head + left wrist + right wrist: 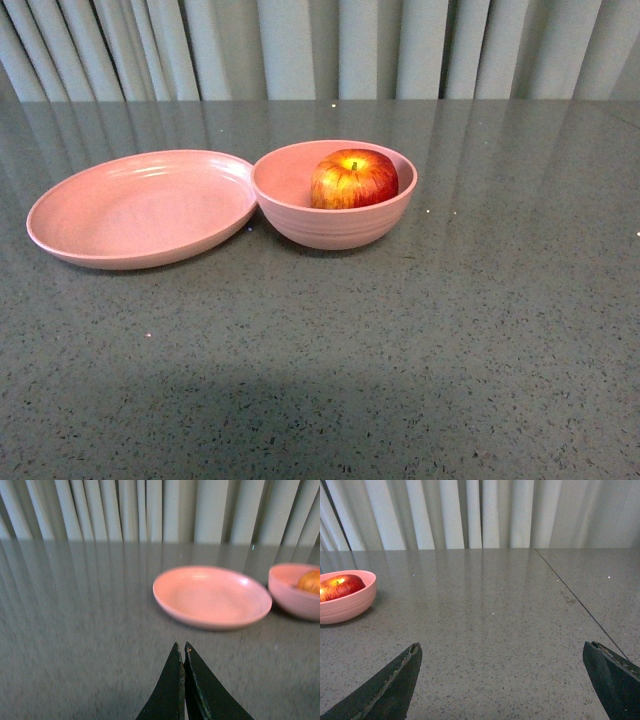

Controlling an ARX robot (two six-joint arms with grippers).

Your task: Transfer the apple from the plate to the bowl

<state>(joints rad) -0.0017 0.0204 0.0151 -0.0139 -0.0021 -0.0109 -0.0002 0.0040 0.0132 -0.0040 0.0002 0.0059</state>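
Sat inside the deep ridged pink bowl (335, 215): the round red-and-yellow apple (354, 179). Lay just left of that bowl, rims touching, the wide shallow pink plate (140, 210), both on the grey speckled table (400, 350) before the pleated curtain (320, 45).

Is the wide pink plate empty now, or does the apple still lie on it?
Empty. The wide shallow pink plate shows only its bare inner surface, and the round red apple sits inside the deep pink bowl beside it.

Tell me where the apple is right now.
In the front view the apple sits inside the bowl, just right of the empty plate.
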